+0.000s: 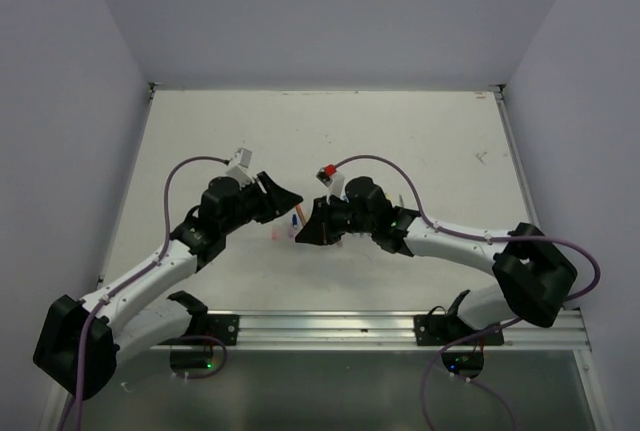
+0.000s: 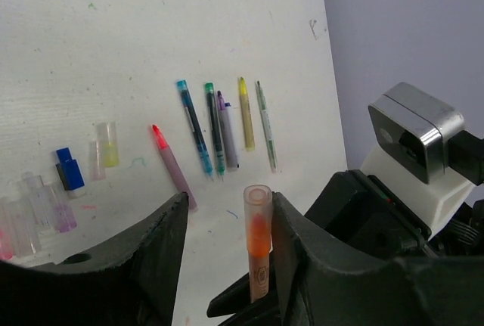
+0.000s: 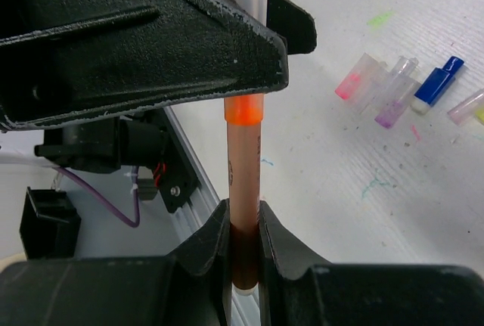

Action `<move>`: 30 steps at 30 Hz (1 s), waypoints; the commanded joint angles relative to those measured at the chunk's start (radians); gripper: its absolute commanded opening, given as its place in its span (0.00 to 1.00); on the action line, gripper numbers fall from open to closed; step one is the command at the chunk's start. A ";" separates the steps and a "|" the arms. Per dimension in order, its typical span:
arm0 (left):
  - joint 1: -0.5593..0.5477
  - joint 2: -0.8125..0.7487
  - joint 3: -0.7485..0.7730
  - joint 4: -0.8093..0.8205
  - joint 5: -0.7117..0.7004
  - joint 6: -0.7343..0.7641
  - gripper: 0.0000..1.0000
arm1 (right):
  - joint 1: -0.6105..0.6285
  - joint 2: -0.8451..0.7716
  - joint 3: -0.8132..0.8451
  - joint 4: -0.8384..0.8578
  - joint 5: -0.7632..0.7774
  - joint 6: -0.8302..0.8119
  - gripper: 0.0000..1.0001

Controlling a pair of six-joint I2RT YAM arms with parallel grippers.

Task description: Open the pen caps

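Note:
My right gripper [image 3: 243,216] is shut on the body of an orange pen [image 3: 244,167] and holds it above the table. The pen's clear cap [image 2: 258,212] sits between the fingers of my left gripper [image 2: 229,201], which is open. The cap touches one finger and a wide gap separates it from the other. Both grippers meet at mid-table in the top view, left [image 1: 285,203] and right [image 1: 308,226]. Loose caps lie on the table: blue [image 2: 68,169], pale yellow [image 2: 110,143], purple [image 2: 60,212] and pink [image 3: 354,80].
Several uncapped pens lie in a row on the table beyond my left gripper: pink-red [image 2: 172,163], blue [image 2: 194,125], teal [image 2: 214,125], purple-grey [image 2: 227,129], yellow [image 2: 246,113] and grey [image 2: 265,124]. The aluminium rail [image 1: 330,326] runs along the near edge.

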 commanded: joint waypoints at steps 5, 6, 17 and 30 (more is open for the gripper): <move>-0.004 0.020 0.009 0.087 0.046 0.000 0.22 | -0.002 0.010 0.029 0.065 -0.030 0.032 0.00; -0.004 0.024 0.012 0.082 0.052 0.000 0.14 | -0.002 0.010 0.034 0.058 -0.019 0.029 0.00; 0.037 0.203 0.242 -0.156 0.042 0.023 0.00 | 0.368 0.179 0.406 -0.755 1.173 -0.182 0.00; 0.281 0.101 0.111 -0.012 0.158 0.150 0.00 | 0.199 -0.063 0.008 -0.072 0.104 -0.130 0.00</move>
